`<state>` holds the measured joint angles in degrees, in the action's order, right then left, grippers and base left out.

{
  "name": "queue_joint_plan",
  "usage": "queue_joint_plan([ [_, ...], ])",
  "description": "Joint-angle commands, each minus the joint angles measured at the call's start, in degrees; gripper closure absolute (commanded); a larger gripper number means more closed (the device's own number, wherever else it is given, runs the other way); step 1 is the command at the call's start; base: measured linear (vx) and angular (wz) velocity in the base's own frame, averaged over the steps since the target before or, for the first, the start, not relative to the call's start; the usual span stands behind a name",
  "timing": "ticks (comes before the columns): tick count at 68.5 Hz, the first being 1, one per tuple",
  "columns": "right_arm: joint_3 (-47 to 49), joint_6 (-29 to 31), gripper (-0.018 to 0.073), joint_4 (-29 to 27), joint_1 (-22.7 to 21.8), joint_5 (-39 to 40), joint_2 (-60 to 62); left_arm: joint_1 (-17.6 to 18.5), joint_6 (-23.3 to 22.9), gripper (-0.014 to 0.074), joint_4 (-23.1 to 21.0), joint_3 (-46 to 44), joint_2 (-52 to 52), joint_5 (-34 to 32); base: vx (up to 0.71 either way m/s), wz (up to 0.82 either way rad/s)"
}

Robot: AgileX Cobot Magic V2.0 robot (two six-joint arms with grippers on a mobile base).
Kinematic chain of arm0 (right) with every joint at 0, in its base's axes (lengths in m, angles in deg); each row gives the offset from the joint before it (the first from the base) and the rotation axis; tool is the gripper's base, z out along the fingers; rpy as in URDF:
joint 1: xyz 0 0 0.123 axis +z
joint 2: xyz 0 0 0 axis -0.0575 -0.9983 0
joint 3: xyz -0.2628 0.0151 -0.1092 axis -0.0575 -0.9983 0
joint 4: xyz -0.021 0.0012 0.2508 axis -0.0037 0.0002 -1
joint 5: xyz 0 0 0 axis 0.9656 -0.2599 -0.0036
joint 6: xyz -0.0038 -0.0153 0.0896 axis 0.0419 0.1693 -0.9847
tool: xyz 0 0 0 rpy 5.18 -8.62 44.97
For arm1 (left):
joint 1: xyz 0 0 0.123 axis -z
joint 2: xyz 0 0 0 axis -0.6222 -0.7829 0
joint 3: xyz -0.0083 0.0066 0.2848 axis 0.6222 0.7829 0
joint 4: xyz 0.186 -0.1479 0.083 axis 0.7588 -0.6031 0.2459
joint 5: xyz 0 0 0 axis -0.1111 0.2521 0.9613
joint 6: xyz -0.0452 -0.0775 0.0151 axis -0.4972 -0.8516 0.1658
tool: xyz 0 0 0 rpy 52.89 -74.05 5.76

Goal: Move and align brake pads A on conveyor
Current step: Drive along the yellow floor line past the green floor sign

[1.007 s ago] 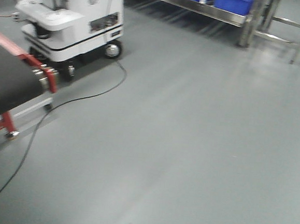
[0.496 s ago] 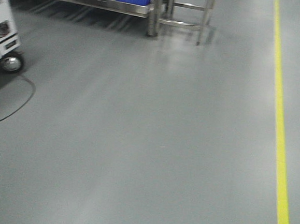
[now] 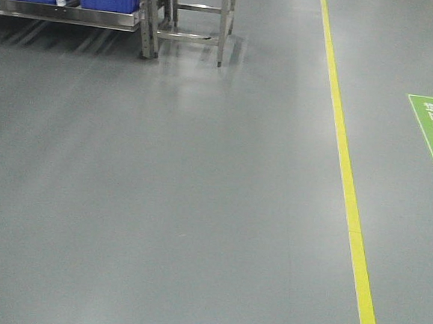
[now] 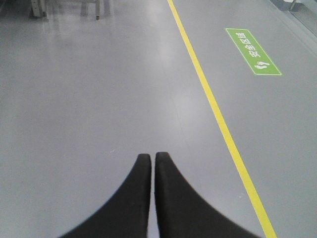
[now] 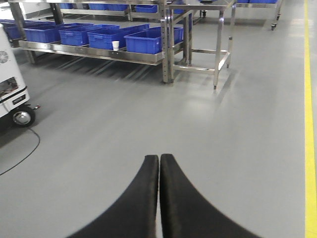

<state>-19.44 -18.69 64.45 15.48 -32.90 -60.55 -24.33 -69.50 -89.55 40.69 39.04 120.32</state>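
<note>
in none of the three views do the brake pads or the conveyor show, so their look and place cannot be told. above the grey floor (image 4: pixel 99 89) the left hand (image 4: pixel 152 158) has its two black fingers pressed together tip to tip, holding nothing. the right hand (image 5: pixel 159 159) is closed the same way, nothing in it. right of the left hand a yellow line (image 4: pixel 213 104) runs along the floor, a green floor sign (image 4: pixel 252 51) beyond it. ahead of the right hand stands a steel shelf (image 5: pixel 99 53) carrying blue bins (image 5: pixel 143 42) and a white cup (image 5: pixel 115 45). a white wheeled cart (image 5: pixel 10 94) sits at the left edge.
</note>
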Motion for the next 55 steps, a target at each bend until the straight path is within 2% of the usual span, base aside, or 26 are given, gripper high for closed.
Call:
queue_joint_plan([
  [1, 1.42, 0.39, 0.0562, -0.07, -0.21, 3.94, -0.27, 0.26, 0.0, 0.0603, -0.43, -1.72, 0.07, -3.57, 0.35, -0.19],
  [55, 1.42, 0.39, 0.0562, -0.07, -0.21, 3.94, -0.27, 0.26, 0.0, 0.0603, -0.43, -1.72, 0.07, -3.57, 0.41, -0.24],
])
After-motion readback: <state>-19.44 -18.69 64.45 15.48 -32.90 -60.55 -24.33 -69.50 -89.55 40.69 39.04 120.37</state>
